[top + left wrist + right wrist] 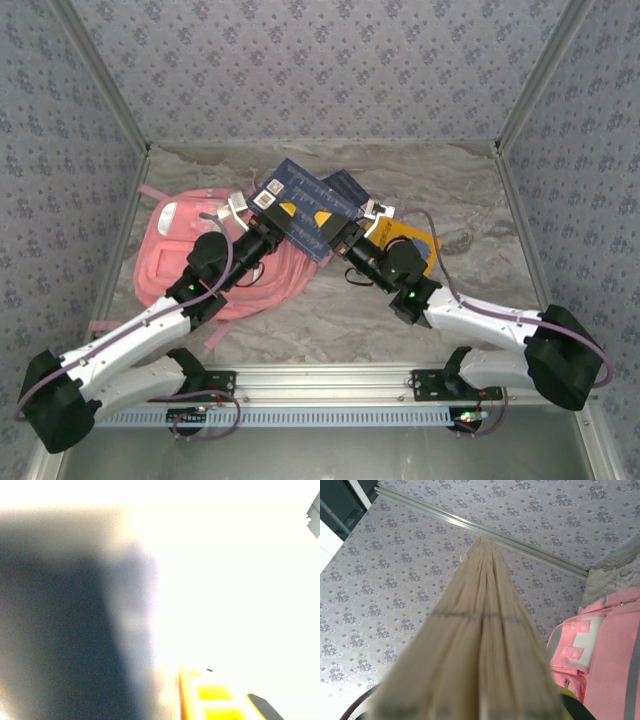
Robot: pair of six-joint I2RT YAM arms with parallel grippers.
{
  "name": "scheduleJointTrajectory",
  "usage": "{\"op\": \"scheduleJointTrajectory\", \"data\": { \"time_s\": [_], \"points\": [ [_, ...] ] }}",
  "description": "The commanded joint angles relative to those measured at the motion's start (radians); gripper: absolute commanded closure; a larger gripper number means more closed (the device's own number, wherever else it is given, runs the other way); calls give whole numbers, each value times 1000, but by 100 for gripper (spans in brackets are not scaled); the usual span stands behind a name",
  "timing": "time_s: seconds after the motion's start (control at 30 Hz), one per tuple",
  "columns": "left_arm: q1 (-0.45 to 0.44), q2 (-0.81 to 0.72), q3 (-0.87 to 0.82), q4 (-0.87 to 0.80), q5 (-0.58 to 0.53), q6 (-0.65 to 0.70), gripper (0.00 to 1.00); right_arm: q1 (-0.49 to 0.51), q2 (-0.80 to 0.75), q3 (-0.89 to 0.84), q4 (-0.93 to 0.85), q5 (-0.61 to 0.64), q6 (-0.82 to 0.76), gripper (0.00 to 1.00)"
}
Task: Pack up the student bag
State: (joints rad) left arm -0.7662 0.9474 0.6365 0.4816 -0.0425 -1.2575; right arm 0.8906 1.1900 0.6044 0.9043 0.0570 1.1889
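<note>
Marbled surface [470,200], floral-papered walls, metal frame posts. Left wrist view blurred and washed out: dark mass, yellow patch. Left gripper [245,208] at book edge, grip unreadable. Right gripper [370,212] clamped on dark blue book [300,210]. Student bag [165,250] flat at left, partly under left arm; long axis diagonal, far-left to near-centre.

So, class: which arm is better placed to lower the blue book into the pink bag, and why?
Probably left: the left tool is at the blue book directly above the student bag. The right tool holds the book's other edge, away from the bag.
</note>
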Motion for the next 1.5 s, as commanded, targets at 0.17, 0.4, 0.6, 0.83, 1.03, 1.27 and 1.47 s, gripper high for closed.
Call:
{"op": "scheduleJointTrajectory", "data": {
  "time_s": [0.17, 0.4, 0.6, 0.83, 1.03, 1.27, 1.47],
  "points": [
    [14, -59, 186, -535, -73, 272, 45, -57, -219, -22, -296, 53, -115, 100],
    [81, 69, 346, -947, -114, 603, 43, -148, -485, -27, -801, 115, -254, 100],
    [231, 211, 448, -1057, 31, 752, 42, -243, -615, -93, -911, 26, -225, 100],
    [312, 393, 498, -1099, 130, 798, 40, -269, -664, -103, -991, -29, -235, 100],
    [320, 449, 481, -1072, 144, 802, 45, -276, -710, -118, -1055, -57, -255, 100],
    [322, 497, 473, -1075, 151, 810, 44, -286, -770, -150, -1099, -76, -241, 100],
    [320, 522, 454, -1066, 152, 810, 45, -295, -777, -152, -1064, -101, -224, 100]
  ]
}}
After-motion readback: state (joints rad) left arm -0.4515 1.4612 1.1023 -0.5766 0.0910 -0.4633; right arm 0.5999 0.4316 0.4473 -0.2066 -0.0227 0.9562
